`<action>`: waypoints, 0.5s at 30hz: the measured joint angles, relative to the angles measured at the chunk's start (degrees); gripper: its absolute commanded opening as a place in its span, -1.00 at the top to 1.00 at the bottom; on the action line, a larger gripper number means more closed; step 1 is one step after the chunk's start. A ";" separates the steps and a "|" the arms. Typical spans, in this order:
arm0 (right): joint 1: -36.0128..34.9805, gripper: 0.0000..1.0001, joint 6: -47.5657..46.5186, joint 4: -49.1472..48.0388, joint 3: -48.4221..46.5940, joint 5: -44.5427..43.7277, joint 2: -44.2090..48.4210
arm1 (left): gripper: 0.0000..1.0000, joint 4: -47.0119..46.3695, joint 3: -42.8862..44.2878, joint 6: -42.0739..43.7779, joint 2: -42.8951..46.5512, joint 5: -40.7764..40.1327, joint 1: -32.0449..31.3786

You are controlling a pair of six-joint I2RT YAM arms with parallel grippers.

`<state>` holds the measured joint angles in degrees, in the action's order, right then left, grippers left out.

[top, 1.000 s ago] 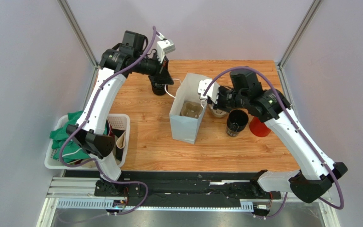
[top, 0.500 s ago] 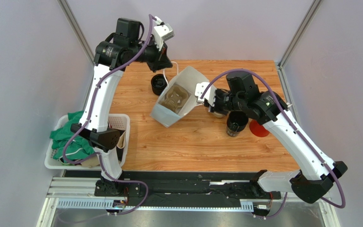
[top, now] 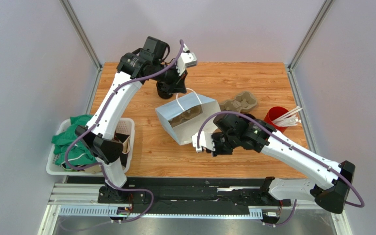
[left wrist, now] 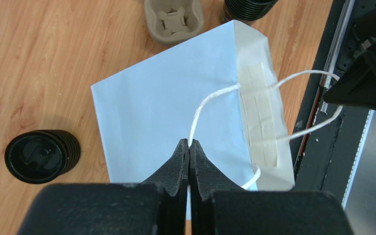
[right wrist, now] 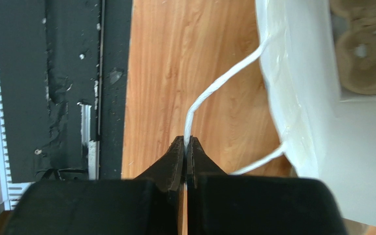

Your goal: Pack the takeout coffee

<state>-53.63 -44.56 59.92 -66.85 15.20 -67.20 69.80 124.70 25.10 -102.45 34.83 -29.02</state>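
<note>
Our left gripper and right gripper are each closed on a string handle of the paper bag. The takeout coffee stands outside, beside the bag, so we judge that the packing itself is not done.

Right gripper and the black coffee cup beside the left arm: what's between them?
The paper bag, held tilted by its handles, is between right gripper and black cup; top view shows it.

Beyond the left gripper, a black ribbed cup is cut off by the top edge; right of the right gripper, a cardboard tray runs off frame.
</note>
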 measured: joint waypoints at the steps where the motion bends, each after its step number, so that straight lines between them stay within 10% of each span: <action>1: -0.83 1.00 0.02 0.11 1.29 -0.11 0.70 | 1.00 0.15 -0.87 0.24 0.68 0.00 -0.26; 15: -4.50 1.00 1.22 0.22 4.92 0.39 6.93 | 1.00 0.26 -7.10 1.16 11.10 2.25 -0.59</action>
<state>-58.13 -43.33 60.14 -61.93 15.59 -60.27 70.06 117.60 26.26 -91.35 37.08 -29.61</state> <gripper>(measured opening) 0.014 0.010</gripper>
